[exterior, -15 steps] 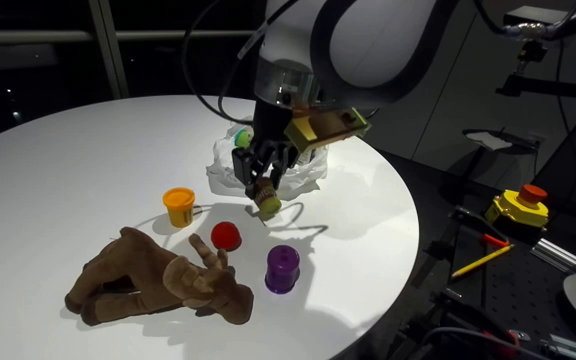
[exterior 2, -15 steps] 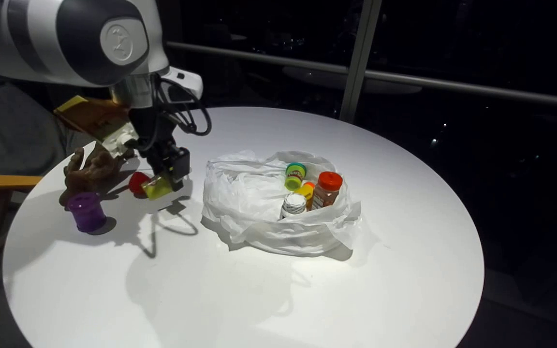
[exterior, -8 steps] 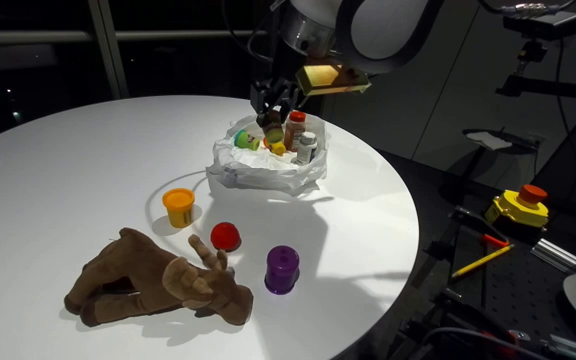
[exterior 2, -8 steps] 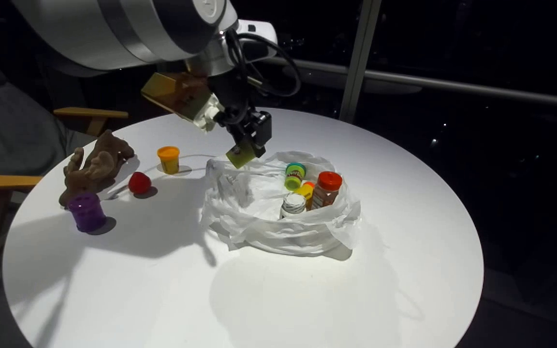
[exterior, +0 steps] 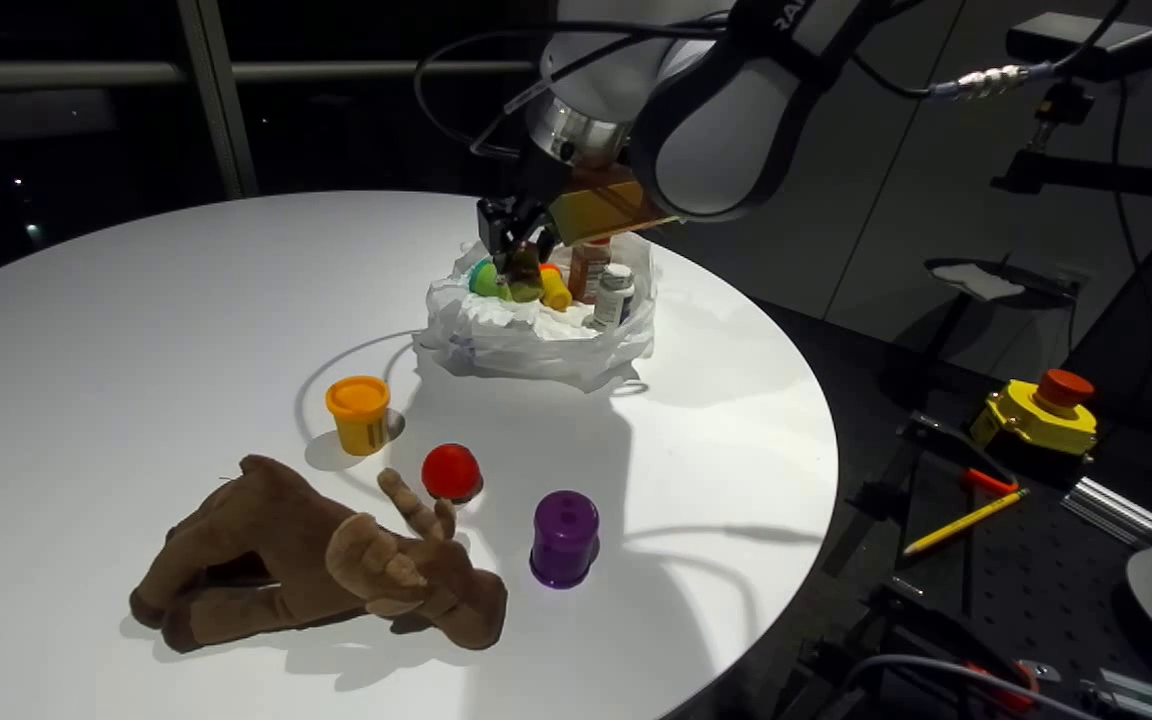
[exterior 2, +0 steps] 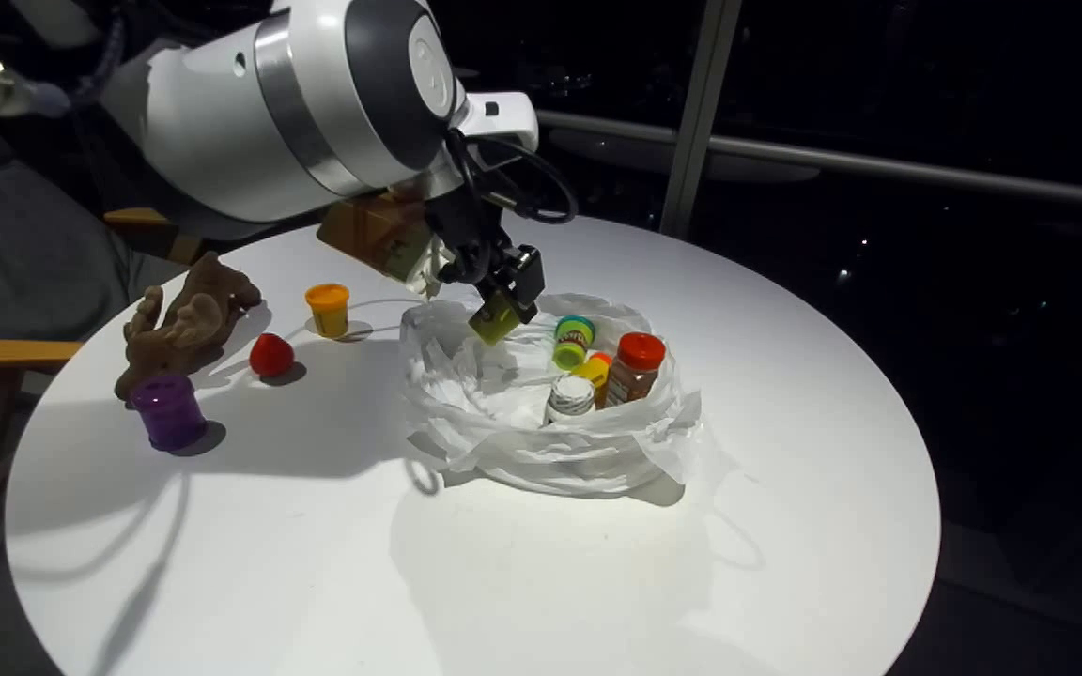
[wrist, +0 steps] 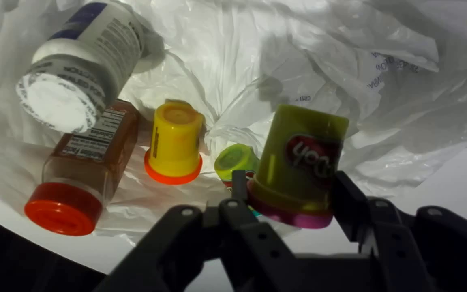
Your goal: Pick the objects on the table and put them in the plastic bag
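Observation:
My gripper (wrist: pixel 292 184) is shut on a yellow-green jar (wrist: pixel 302 158) with a pink lid. It holds the jar inside the rim of the plastic bag (exterior 2: pixel 550 465), apart from its floor as far as I can see. In the bag lie a white bottle (wrist: pixel 95 44), a red-lidded jar (wrist: pixel 91 162), a yellow cup (wrist: pixel 176 142) and a green cup (wrist: pixel 235 160) partly hidden by a finger. On the white table (exterior: pixel 136 380) are the plush reindeer (exterior: pixel 286 540), an orange cup (exterior: pixel 359 415), a red piece (exterior: pixel 451 472) and a purple cup (exterior: pixel 565 540).
A yellow box with a red button (exterior: pixel 1041 415) and a pencil (exterior: pixel 966 522) lie on a dark stand beyond the table edge. A grey chair (exterior 2: pixel 15 244) stands behind the table.
The gripper has carried the jar from above the table near the red piece to the bag, and has lowered slightly there over the last half second. The other objects have not moved.

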### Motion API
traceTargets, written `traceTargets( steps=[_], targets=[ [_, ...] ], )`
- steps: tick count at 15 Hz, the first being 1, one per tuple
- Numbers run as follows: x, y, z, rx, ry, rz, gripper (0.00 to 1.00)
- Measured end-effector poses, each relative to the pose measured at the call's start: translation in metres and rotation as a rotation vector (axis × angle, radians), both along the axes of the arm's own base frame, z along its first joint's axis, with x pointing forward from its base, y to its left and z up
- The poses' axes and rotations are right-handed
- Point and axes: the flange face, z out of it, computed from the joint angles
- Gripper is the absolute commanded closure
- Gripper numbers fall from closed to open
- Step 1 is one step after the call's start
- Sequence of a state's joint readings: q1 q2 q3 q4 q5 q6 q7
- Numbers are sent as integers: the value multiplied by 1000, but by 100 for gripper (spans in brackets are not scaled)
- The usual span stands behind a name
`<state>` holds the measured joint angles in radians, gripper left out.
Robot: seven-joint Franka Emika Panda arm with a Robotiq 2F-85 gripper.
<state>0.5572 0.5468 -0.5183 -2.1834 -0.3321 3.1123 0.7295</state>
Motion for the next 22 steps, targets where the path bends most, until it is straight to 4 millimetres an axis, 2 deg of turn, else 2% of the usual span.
traceTargets(
  steps=[7,8,9,12,17,20,22],
  targets=[
    [27,-4,-33,-94,-48,-42,72],
    [29,-6,-37,-101,-49,-47,22],
    [30,-7,-41,-106,-49,-53,21],
    [33,-9,-44,-118,-69,-61,1],
    [32,-7,-16,-118,-114,-63,0],
    [12,-1,14,-95,-133,-68,1],
    [-11,13,28,-52,-98,-60,0]
  ],
)
